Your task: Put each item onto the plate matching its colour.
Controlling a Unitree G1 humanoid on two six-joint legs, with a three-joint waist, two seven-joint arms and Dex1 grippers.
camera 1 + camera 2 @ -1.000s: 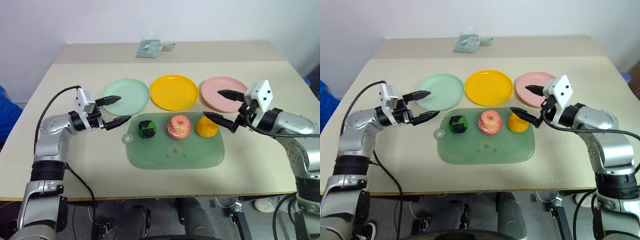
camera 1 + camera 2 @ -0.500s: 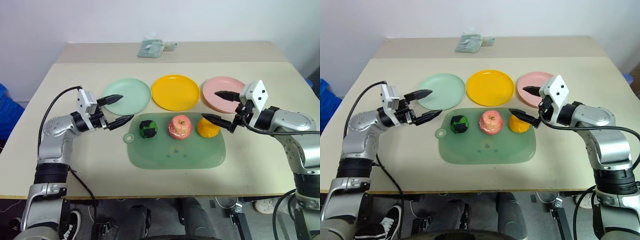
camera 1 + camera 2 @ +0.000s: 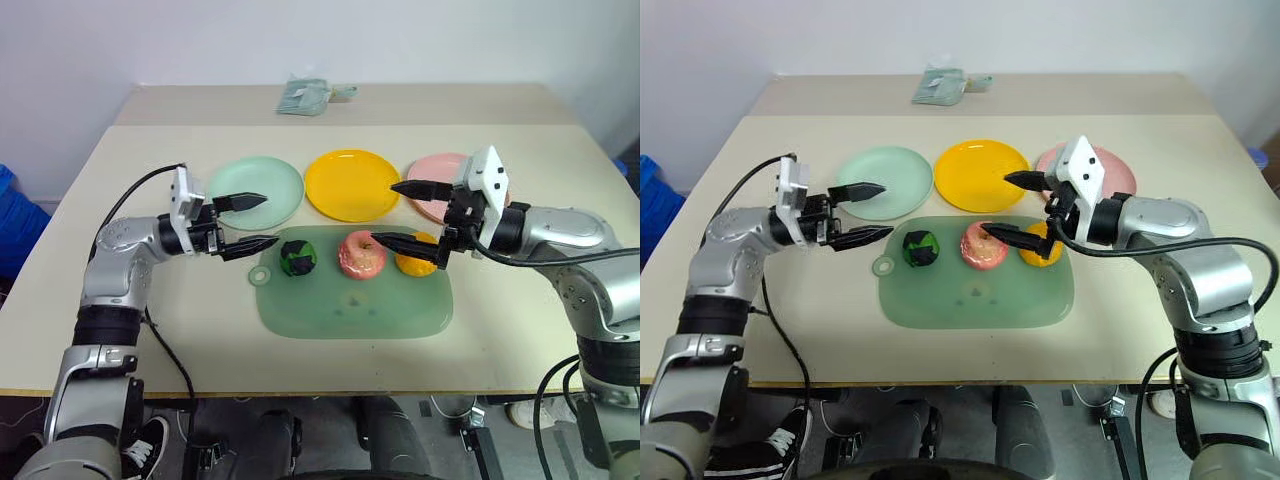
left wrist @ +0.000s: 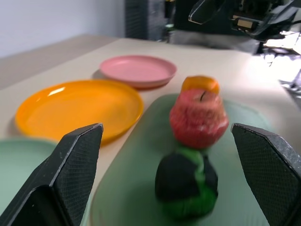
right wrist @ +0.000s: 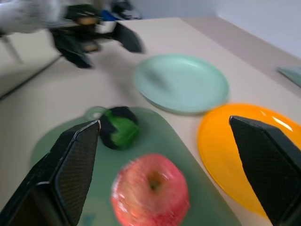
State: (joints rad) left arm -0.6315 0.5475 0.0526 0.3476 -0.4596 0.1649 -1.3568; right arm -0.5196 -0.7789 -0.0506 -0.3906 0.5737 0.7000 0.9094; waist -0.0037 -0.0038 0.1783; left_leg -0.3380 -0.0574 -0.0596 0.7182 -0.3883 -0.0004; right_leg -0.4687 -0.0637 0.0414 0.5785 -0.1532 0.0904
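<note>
Currently, desk (image 3: 150,330): beige, carrying three plates in a row and a green mat (image 3: 350,305) in front of them.
Plates: mint green plate (image 3: 262,185) on the robot's left, yellow plate (image 3: 350,185) in the middle, pink plate (image 3: 432,172) on the right, all bare.
Items: green-and-black ball (image 3: 297,258), red apple (image 3: 360,254) and orange fruit (image 3: 415,262) stand in a row along the far edge of the mat, ball left, apple middle, orange right.
Orientation: all three are rounded, with no clear long axis; the apple sits upright, its stem dimple facing up.
Left tool (image 3: 248,220): jaws spread wide, empty, pointing level toward the ball from just beside the mat's left end, over the near rim of the mint plate.
Right tool (image 3: 395,213): jaws spread wide, holding nothing; the lower finger lies across the front of the apple and orange fruit, the upper one reaches over the gap between the yellow and pink plates.
Far edge: a pale green folded cloth (image 3: 305,95).
</note>
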